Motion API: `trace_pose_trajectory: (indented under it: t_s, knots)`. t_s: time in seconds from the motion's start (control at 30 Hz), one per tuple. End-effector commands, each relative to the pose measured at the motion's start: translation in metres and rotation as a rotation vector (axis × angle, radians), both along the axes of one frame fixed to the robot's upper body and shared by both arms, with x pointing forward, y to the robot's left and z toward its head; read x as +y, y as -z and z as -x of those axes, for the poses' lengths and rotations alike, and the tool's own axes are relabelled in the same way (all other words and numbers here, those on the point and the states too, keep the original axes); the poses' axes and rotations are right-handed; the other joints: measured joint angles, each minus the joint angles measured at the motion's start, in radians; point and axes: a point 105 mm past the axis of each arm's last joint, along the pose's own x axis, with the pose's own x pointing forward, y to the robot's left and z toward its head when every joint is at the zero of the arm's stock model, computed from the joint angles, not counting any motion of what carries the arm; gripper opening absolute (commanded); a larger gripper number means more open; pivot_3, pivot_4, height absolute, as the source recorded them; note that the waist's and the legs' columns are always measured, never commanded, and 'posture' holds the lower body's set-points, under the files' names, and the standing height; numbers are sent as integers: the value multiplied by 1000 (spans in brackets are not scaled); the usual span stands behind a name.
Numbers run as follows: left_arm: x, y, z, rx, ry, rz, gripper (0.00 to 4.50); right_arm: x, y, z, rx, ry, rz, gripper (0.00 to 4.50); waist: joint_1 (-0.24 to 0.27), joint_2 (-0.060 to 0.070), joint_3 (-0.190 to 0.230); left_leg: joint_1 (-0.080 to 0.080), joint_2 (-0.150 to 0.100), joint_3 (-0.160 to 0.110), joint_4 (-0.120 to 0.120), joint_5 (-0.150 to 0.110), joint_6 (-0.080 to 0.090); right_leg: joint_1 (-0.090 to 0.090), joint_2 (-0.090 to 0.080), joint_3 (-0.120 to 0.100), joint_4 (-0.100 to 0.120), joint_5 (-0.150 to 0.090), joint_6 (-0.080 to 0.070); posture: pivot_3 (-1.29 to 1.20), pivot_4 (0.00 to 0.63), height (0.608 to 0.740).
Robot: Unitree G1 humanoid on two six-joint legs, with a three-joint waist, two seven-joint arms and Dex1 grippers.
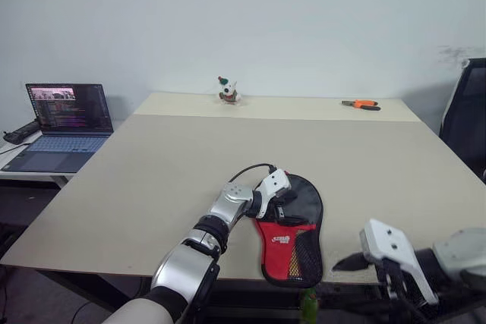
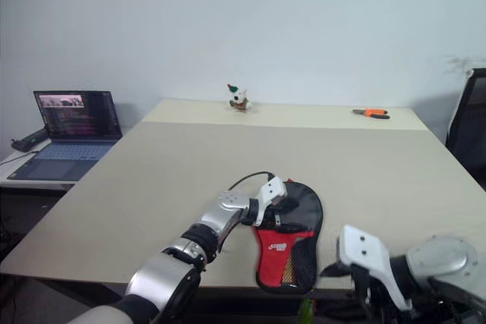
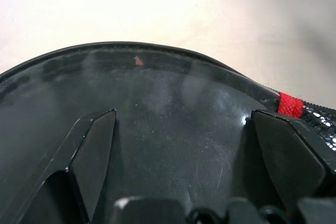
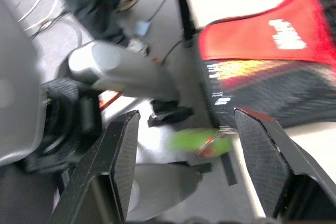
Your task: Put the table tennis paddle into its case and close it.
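Off the worktop's [image 1: 152, 187] near edge, right of the case [image 1: 292, 244], the right tool [image 4: 181, 129] hangs wide and empty. The case lies at that edge, green ring pull [image 4: 197, 140] dangling below. The left arm reaches rightward, its tool [image 1: 282, 201] spread wide over the case's black round end.
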Motion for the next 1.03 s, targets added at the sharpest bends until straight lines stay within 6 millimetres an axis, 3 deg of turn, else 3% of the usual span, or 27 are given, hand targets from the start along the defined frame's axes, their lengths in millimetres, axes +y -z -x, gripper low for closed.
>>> trace_pose_trajectory:
  t_s: [0.03,0.23,0.37,0.43,0.63,0.73,0.83,0.97,1.03]
  knots:
    - [16,-3,3,7,9,41,4500,-5,-3,-26,-96,50,-12,3080,-2,0,1,-1,0,0,0,0,0,-1,0,0,0,0,0,0,150,740]
    - [87,-47,11,-64,-60,108,4500,-7,7,-68,-195,127,-116,3080,-34,-2,7,-2,3,2,-1,0,0,-8,3,4,7,3,-8,0,150,740]
    - [139,-60,29,-75,-176,72,4500,-8,9,-103,-235,179,-193,3080,-46,-2,14,-2,3,2,1,0,0,-13,3,5,18,1,-11,0,150,740]
    - [153,-61,42,-56,-225,74,4500,-9,8,-121,-251,203,-225,3080,-51,-1,16,-1,3,2,0,0,0,-12,2,5,18,1,-11,0,150,740]
    - [161,-67,51,-73,-373,127,4500,-36,6,-163,-313,273,-199,3080,-32,-1,21,-2,2,2,2,0,0,-12,0,4,18,2,-11,0,150,740]
    - [153,-68,50,-101,-416,150,4500,-57,4,-180,-330,332,-166,3080,-28,-1,22,-2,2,3,2,0,0,-12,0,4,18,2,-12,0,150,740]
    - [145,-64,48,-112,-429,151,4500,-74,-3,-189,-354,364,-127,3080,-27,-1,22,-2,2,3,1,0,0,-13,0,5,18,2,-12,0,150,740]
    - [151,-45,51,-102,-432,89,4500,-79,-3,-189,-374,356,-92,3080,-28,0,22,-2,3,3,1,0,0,-13,0,5,18,2,-13,0,150,740]
    - [148,-46,48,-111,-436,88,4500,-85,-3,-188,-367,365,-81,3080,-29,0,23,-1,4,4,1,0,0,-13,0,5,18,2,-13,0,150,740]
